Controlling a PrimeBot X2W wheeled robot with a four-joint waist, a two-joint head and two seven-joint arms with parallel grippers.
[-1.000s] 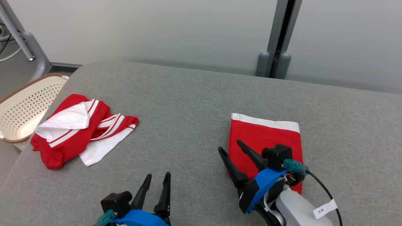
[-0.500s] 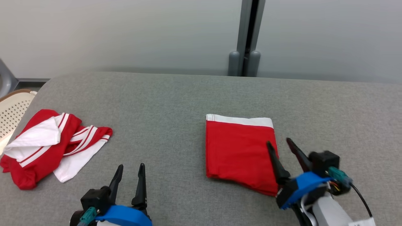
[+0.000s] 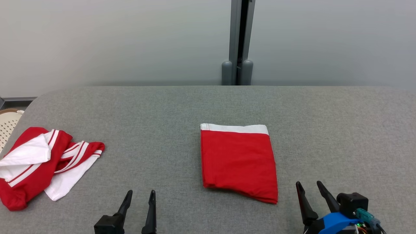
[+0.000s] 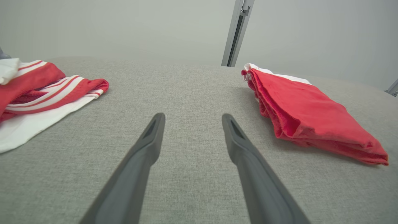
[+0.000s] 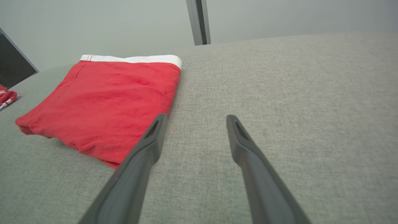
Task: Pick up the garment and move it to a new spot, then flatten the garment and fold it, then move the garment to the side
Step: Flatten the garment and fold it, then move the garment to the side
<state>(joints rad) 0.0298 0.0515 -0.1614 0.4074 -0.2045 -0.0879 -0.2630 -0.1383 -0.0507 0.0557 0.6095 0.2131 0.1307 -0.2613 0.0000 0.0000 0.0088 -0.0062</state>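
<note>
- Red folded garment (image 3: 239, 161), with a white band along its far edge, lies flat on the grey fabric surface (image 3: 162, 107), slightly right of centre in the head view.
- In the left wrist view, stacked layers show along the garment's left edge. The top face is smooth apart from slight rumpling.
- Left gripper (image 3: 141, 193) is at the bottom of the head view, left of centre. Its fingers are parted by a moderate gap with nothing between them, over bare surface.
- The left gripper sits between the two garments and touches neither.
- Right gripper (image 3: 308, 184) is at the lower right. Its fingers are likewise parted and empty, pointing away from the robot.
- The right gripper is near the folded garment's near-right corner. The head view shows a strip of bare surface between them.
- Crumpled garment (image 3: 42, 165), red with white panels and stripes, lies at the left end of the surface, well apart from the folded one.
- Pale perforated basket (image 3: 7, 123) shows just past the surface's left edge.
- Grey post (image 3: 239, 39) stands behind the surface against a pale wall.
</note>
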